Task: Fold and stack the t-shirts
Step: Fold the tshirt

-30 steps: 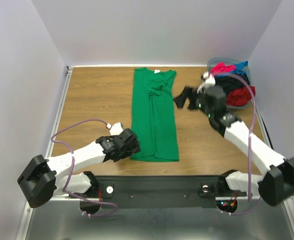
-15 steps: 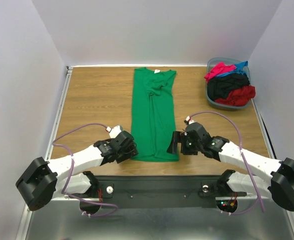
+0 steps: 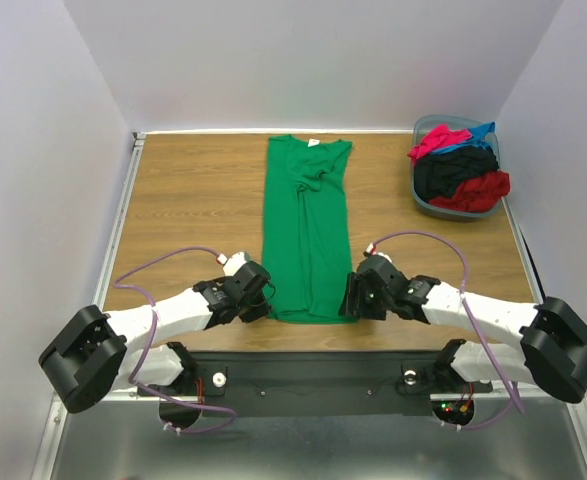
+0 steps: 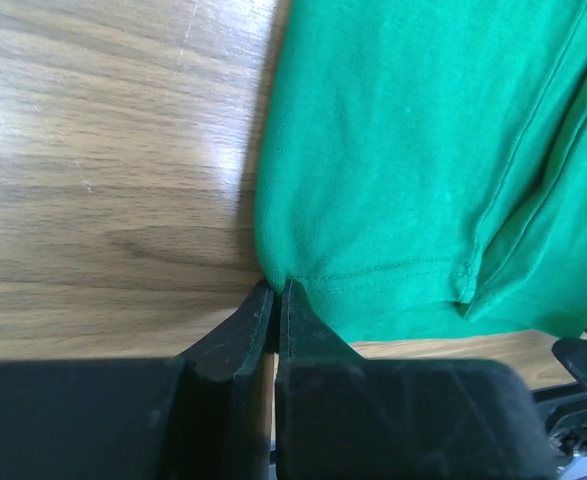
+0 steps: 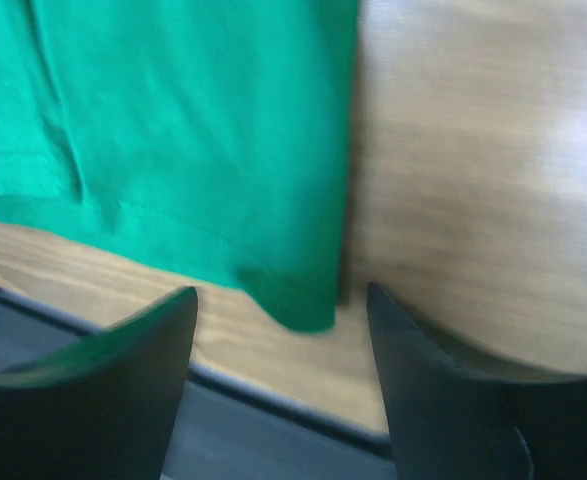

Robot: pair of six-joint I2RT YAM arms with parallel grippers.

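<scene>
I see the green t-shirt (image 3: 308,235) lying as a long folded strip down the middle of the worktop (image 3: 188,200). The other t-shirts (image 3: 460,170) are heaped in the bin (image 3: 423,203) at the upper right of the overhead frame. My left tool (image 4: 276,292) is pinched closed on the hem's lower left corner, while my right tool (image 5: 283,300) is spread wide, its fingers either side of the lower right corner.
</scene>
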